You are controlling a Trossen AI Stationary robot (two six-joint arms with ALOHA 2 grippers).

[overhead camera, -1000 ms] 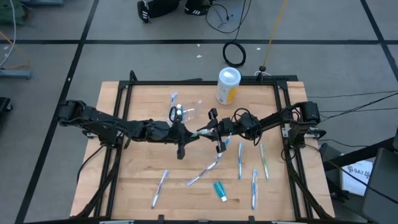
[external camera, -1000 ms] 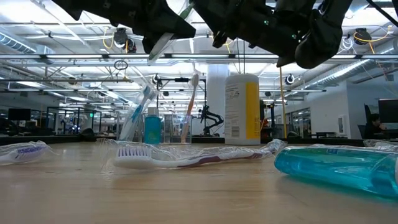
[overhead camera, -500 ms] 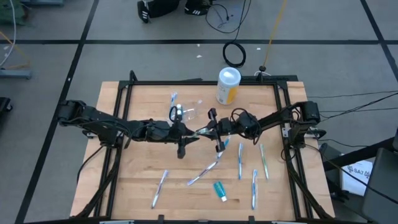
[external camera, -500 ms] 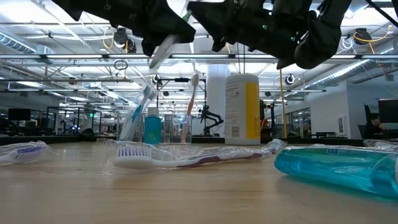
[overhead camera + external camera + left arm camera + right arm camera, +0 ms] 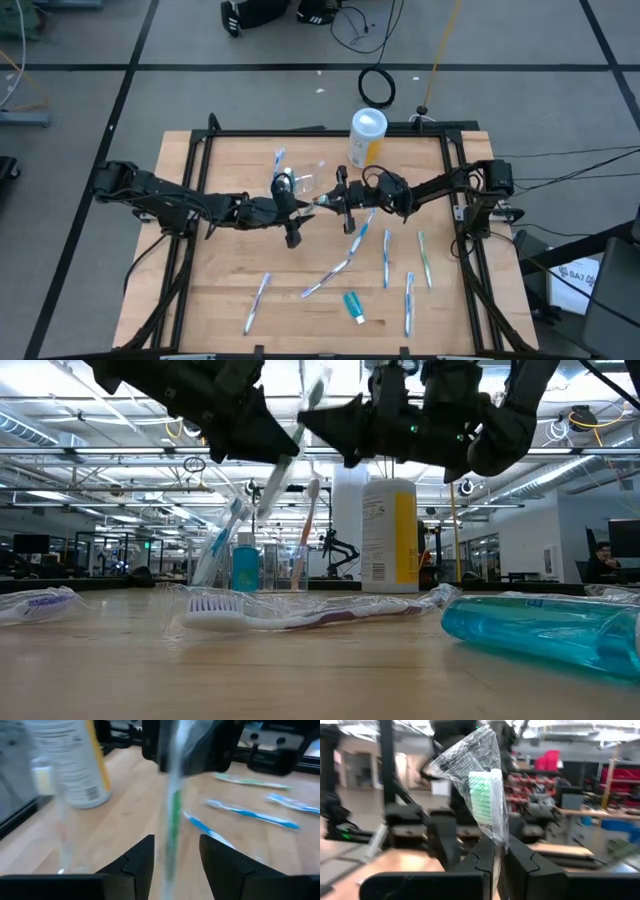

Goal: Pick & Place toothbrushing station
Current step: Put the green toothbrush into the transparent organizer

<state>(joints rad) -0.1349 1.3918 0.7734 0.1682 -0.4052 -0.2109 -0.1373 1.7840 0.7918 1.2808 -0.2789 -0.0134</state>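
Note:
A green toothbrush in a clear wrapper (image 5: 482, 795) hangs tilted above the table's middle, with my right gripper (image 5: 498, 851) shut on it. My left gripper (image 5: 175, 865) is open. Its fingers stand on either side of the toothbrush's handle (image 5: 173, 820); whether one touches it I cannot tell. In the high view the two grippers (image 5: 304, 206) (image 5: 330, 203) meet tip to tip beside the clear cup (image 5: 290, 183). The cup (image 5: 255, 565) stands upright with toothbrushes and a teal tube in it. Several toothbrushes (image 5: 386, 258) and a teal toothpaste tube (image 5: 353, 305) lie flat on the table. My right gripper pinches the wrapped toothbrush between its two fingers (image 5: 485, 855), just below the bristled head (image 5: 496, 834). The fingers come about level from the table's right side and lie across the brush. The brush is clear of the table, head up, its handle (image 5: 270, 485) slanting down toward the left.
A yellow canister with a white lid (image 5: 366, 138) stands at the far edge, right of the cup. A wrapped toothbrush (image 5: 300, 615) and the toothpaste tube (image 5: 540, 630) lie near the front edge. A black frame (image 5: 300, 131) rims the wooden table.
My left gripper has opened and let go of the toothbrush, which my right gripper now holds. My right gripper has moved toward the far edge and the cup. The toothbrush has tipped from a shallow slant to a steeper one, head up.

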